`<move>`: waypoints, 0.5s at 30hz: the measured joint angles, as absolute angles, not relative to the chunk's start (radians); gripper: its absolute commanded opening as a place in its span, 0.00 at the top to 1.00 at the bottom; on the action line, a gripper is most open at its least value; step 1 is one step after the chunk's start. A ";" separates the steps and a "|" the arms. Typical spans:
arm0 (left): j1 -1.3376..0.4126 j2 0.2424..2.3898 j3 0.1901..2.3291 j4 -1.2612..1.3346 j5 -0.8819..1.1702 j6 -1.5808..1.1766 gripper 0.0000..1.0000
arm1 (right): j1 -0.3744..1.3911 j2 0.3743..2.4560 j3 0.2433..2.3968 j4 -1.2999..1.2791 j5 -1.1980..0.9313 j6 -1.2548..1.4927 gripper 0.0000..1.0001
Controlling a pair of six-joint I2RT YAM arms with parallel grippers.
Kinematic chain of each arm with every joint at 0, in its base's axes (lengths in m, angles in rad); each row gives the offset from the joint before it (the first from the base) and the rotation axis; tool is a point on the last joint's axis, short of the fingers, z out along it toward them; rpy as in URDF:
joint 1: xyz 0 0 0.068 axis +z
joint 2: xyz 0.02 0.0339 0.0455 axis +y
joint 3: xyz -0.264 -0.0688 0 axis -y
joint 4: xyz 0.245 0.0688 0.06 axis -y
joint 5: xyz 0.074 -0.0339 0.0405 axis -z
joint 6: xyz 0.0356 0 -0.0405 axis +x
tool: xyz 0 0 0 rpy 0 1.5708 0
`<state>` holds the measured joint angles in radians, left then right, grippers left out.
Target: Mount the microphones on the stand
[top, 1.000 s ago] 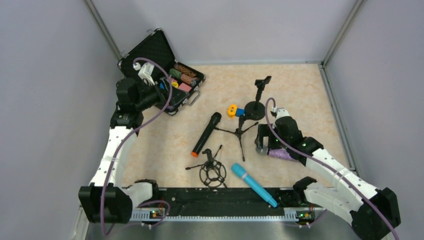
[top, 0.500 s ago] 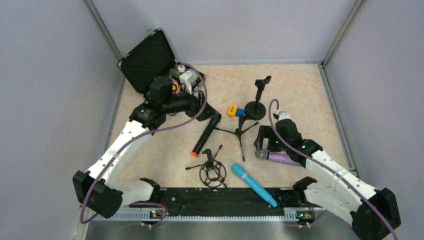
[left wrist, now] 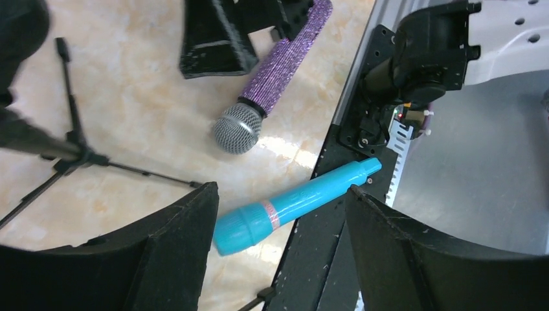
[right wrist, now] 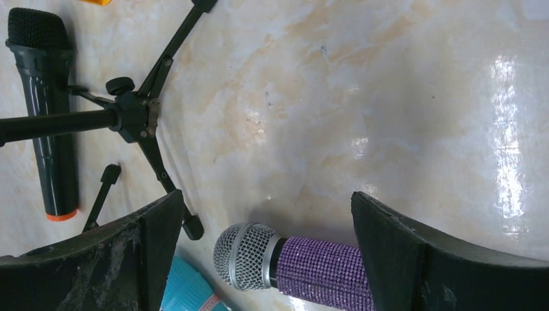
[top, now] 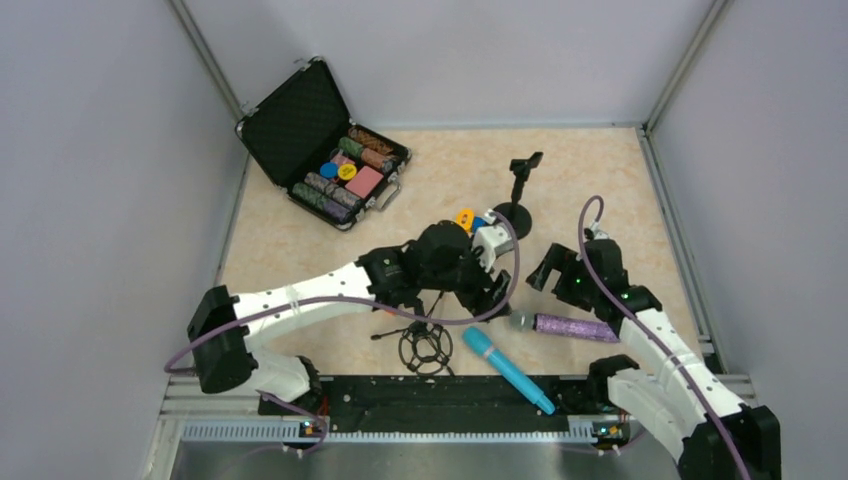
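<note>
The glittery purple microphone (top: 565, 326) lies flat on the table at the right, its silver grille (right wrist: 246, 254) pointing left. My right gripper (top: 541, 274) is open and empty just above and behind it (right wrist: 268, 201). The light-blue microphone (top: 507, 369) lies by the front rail. My left gripper (top: 487, 298) is open and empty above it (left wrist: 281, 194), and the blue microphone (left wrist: 298, 204) shows between its jaws. The black microphone with the orange end (right wrist: 48, 129) lies beside a tripod stand (right wrist: 133, 116). In the top view my left arm hides both.
A round-base stand with a clip (top: 515, 195) stands upright at the back centre. A small tripod with a ring shock mount (top: 425, 345) lies near the front rail. An open black case of poker chips (top: 325, 150) sits at the back left. An orange and blue item (top: 465, 217) lies mid-table.
My left arm has swung from the case at the back left to the middle, over the blue microphone. My right gripper has moved only a little beside the purple microphone, which now lies free.
</note>
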<state>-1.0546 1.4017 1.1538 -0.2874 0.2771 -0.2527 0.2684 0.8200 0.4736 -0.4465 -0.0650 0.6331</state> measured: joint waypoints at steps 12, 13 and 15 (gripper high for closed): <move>-1.213 1.720 1.172 -0.150 0.179 -0.233 0.56 | 0.173 0.894 0.456 -0.457 -0.179 0.650 0.02; -1.220 1.747 1.179 -0.150 0.178 -0.233 0.57 | 0.168 0.901 0.456 -0.456 -0.182 0.650 0.02; -1.234 1.802 1.196 -0.148 0.177 -0.232 0.58 | 0.160 0.912 0.456 -0.457 -0.183 0.649 0.01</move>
<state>-1.2339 1.8015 1.1965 -0.1482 0.1772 -0.2317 0.1596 0.9119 0.4561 -0.4568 -0.1829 0.6495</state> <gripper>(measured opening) 0.435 0.981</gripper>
